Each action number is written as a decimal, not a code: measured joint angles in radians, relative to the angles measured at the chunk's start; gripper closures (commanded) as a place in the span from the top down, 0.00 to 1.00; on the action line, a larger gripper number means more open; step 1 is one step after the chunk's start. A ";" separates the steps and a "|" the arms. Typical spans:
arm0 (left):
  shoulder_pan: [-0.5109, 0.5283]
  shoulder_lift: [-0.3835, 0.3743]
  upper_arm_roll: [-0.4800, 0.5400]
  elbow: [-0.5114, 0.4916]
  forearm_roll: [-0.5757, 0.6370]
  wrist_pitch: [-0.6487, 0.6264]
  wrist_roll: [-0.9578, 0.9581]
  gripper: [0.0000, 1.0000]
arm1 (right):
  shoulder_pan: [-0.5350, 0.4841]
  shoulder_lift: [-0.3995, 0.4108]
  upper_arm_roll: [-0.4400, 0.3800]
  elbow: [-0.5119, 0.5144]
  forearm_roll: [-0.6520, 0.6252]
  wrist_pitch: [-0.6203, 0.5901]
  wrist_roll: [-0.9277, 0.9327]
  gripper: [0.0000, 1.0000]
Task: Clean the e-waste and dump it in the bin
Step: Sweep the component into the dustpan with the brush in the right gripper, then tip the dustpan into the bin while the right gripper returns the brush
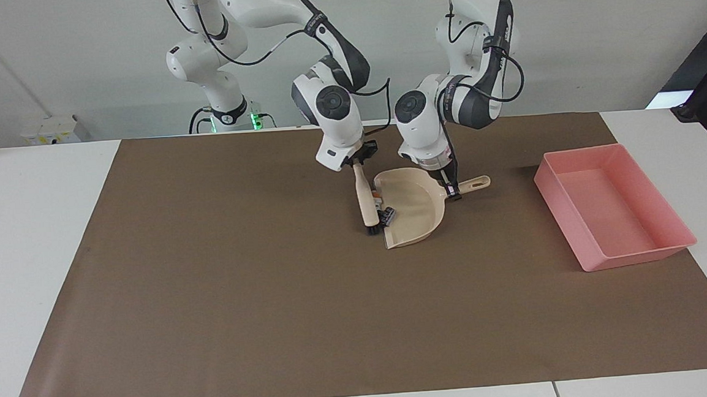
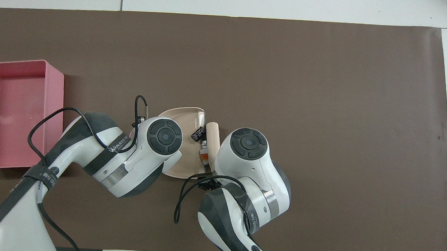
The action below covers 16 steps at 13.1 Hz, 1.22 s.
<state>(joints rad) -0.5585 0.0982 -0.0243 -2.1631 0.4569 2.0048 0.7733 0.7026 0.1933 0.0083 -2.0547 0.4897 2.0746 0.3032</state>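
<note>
The beige dustpan (image 1: 417, 214) lies on the brown mat, its mouth toward the right arm's end. My left gripper (image 1: 451, 190) is shut on its handle. My right gripper (image 1: 357, 160) is shut on the beige brush (image 1: 365, 196), whose dark bristles touch the mat at the pan's mouth. The dark cylinder (image 1: 388, 216) lies just inside the mouth. The white and orange block (image 1: 377, 194) sits at the lip against the brush. In the overhead view the cylinder (image 2: 197, 133) and block (image 2: 204, 155) lie between the brush (image 2: 212, 134) and the pan (image 2: 182, 120). The pink bin (image 1: 633, 258) is empty.
The pink bin (image 2: 54, 95) stands at the left arm's end of the mat. The brown mat (image 1: 243, 303) covers most of the white table. Both arms hang close together over the mat's middle.
</note>
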 measured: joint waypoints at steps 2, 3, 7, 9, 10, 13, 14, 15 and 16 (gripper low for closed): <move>0.001 0.000 0.001 -0.004 0.001 0.008 0.000 0.00 | 0.001 0.017 0.000 -0.008 0.188 0.032 -0.142 0.00; 0.002 0.000 0.002 -0.006 0.002 0.018 0.000 0.00 | 0.000 0.021 0.000 -0.007 0.252 0.041 -0.176 0.00; 0.028 -0.004 0.004 -0.017 -0.028 0.079 0.000 0.00 | 0.000 0.018 -0.002 0.007 0.298 0.048 -0.178 0.00; 0.060 -0.004 0.006 -0.017 -0.062 0.105 0.027 0.00 | -0.002 -0.011 -0.008 0.012 0.239 0.047 -0.078 0.00; 0.073 -0.004 0.006 -0.017 -0.075 0.112 0.055 0.00 | -0.004 -0.039 -0.010 0.014 0.163 0.039 0.001 0.00; 0.135 -0.018 0.008 -0.015 -0.164 0.130 0.173 0.00 | -0.045 -0.147 -0.013 0.016 -0.046 -0.059 0.136 0.00; 0.159 -0.034 0.008 -0.015 -0.182 0.131 0.206 0.00 | -0.085 -0.186 -0.014 0.017 -0.103 -0.110 0.140 0.00; 0.184 -0.054 0.009 -0.014 -0.192 0.132 0.230 0.00 | -0.133 -0.221 -0.015 0.017 -0.164 -0.160 0.138 0.00; 0.211 -0.077 0.010 -0.014 -0.208 0.132 0.257 0.00 | -0.184 -0.253 -0.017 0.016 -0.228 -0.210 0.131 0.00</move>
<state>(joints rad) -0.3473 0.0208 -0.0147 -2.1769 0.2490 2.1365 1.0307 0.5188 -0.0595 -0.0083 -2.0384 0.2619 1.8645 0.4337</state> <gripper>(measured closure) 0.678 0.731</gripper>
